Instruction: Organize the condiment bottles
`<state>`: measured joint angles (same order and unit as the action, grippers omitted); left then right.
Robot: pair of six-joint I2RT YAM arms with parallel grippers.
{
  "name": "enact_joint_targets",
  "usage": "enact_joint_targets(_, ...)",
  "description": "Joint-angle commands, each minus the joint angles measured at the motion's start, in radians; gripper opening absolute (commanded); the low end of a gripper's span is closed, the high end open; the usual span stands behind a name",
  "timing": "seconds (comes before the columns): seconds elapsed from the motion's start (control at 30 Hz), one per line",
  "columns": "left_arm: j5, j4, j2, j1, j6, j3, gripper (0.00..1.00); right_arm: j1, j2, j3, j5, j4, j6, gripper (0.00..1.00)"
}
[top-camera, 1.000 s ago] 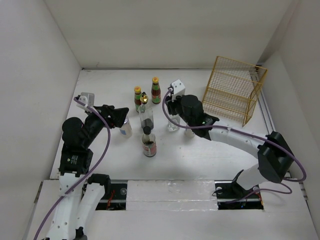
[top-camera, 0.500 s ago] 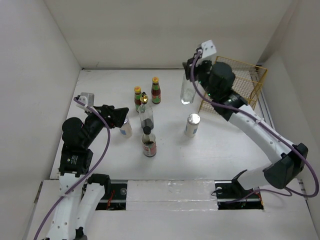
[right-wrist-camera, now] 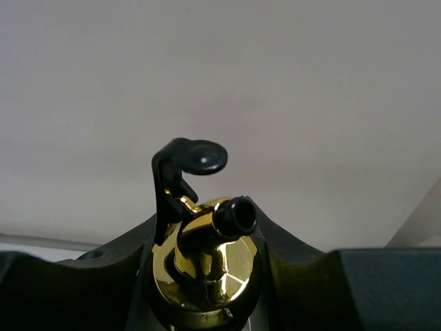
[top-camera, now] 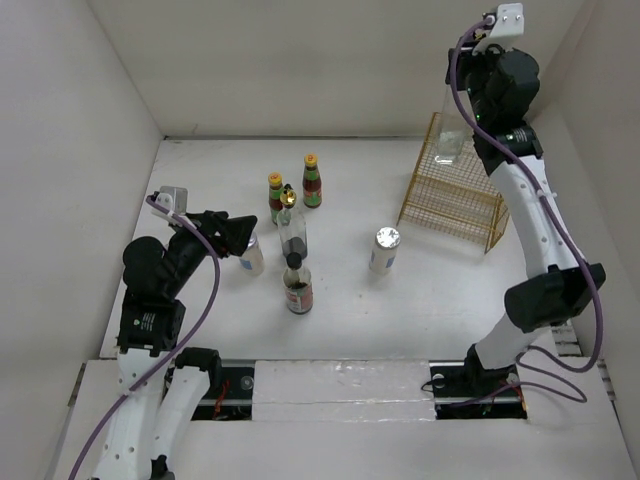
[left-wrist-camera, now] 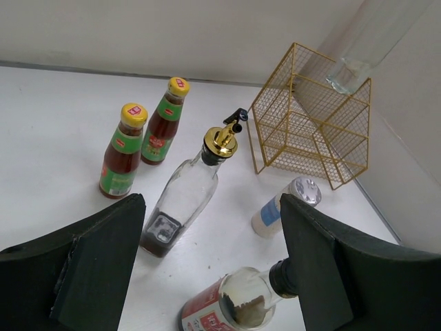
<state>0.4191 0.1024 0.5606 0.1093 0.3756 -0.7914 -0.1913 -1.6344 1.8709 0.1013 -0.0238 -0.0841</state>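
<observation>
Above the yellow wire rack [top-camera: 452, 200]: right gripper [top-camera: 470, 98] clamping clear gold-spouted bottle [top-camera: 449, 138] (held aloft); left gripper [top-camera: 243, 237] agape, empty.

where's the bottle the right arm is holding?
Top view, far right: the clear glass bottle is up in the air in the right gripper, over the top of the yellow wire rack.

The white table [top-camera: 200, 170] carried a red-sauce bottle [top-camera: 276, 197] beside a second red-sauce bottle [top-camera: 312, 181], a gold-spouted glass bottle [top-camera: 292, 232], a black-capped bottle [top-camera: 298, 287], a middle shaker [top-camera: 384, 249], a left shaker [top-camera: 251, 256] and a yellow wire rack [top-camera: 462, 200].
</observation>
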Motion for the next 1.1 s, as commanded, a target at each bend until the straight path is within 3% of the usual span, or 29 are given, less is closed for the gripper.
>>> enact_joint_targets(0.0, 0.021, -0.033, -0.008, -0.005, 0.005, 0.003, 0.75, 0.052, -0.031, 0.146, -0.077, 0.073, 0.027, 0.01)
enact_joint_targets(0.17, 0.05, -0.052, 0.004, -0.005, 0.005, 0.003, 0.75, 0.089, -0.136, 0.292, -0.086, 0.038, 0.037, 0.0)
enact_joint_targets(0.57, 0.038, -0.052, 0.024, -0.005, 0.005, 0.003, 0.76, 0.145, -0.272, 0.395, -0.066, 0.048, 0.079, 0.0)
enact_joint_targets(0.9, 0.049, -0.052, 0.045, -0.016, 0.005, 0.003, 0.76, 0.168, -0.222, 0.134, -0.04, 0.179, 0.11, 0.0)
enact_joint_targets(1.07, 0.063, -0.063, 0.056, -0.036, 0.005, 0.012, 0.76, 0.178, -0.222, 0.116, -0.031, 0.188, 0.119, 0.0)
